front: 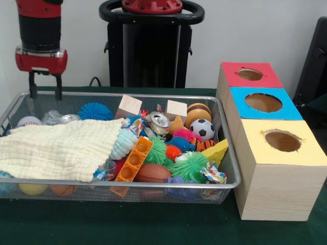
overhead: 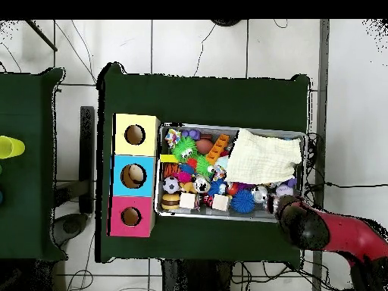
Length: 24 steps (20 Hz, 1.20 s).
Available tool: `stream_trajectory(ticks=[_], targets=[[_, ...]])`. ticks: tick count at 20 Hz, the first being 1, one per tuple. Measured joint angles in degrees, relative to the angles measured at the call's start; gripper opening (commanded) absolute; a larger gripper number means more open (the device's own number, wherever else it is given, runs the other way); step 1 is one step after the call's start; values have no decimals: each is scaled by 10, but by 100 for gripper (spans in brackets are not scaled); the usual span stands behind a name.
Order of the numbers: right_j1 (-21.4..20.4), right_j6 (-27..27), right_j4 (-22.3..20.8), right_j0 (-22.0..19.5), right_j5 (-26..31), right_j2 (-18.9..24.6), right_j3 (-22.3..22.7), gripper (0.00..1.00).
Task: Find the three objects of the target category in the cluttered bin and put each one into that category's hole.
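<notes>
Gripper [front: 45,87] hangs at upper left of the front view, over the far left corner of the wire-mesh bin [front: 232,176]; fingers parted, nothing held. Bin fills the lower left, packed with toys. Pale yellow cloth [front: 59,148] drapes its left half. Silver can [front: 160,122] lies mid-bin. No water bottle clearly visible. Red-topped box's hole [front: 250,74] sits upper right, beyond the blue and yellow boxes.

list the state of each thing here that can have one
gripper: open, empty, hanging over the bin's far corner
wire mesh bin: full of toys
cream cloth: spread over one end of the pile
silver can: lying tilted, tab end showing
red-topped box hole: open, unblocked
blue-topped box hole: open
yellow-topped box hole: open
</notes>
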Motion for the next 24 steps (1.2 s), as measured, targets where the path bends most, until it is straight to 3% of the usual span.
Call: stream_trajectory(ticks=[5, 13, 24], targets=[[-18, 0, -1, -17, 32, 24, 0, 100], [-21, 0, -26, 3, 32, 26, 10, 100], [24, 0, -82, 12, -13, 27, 26, 100]])
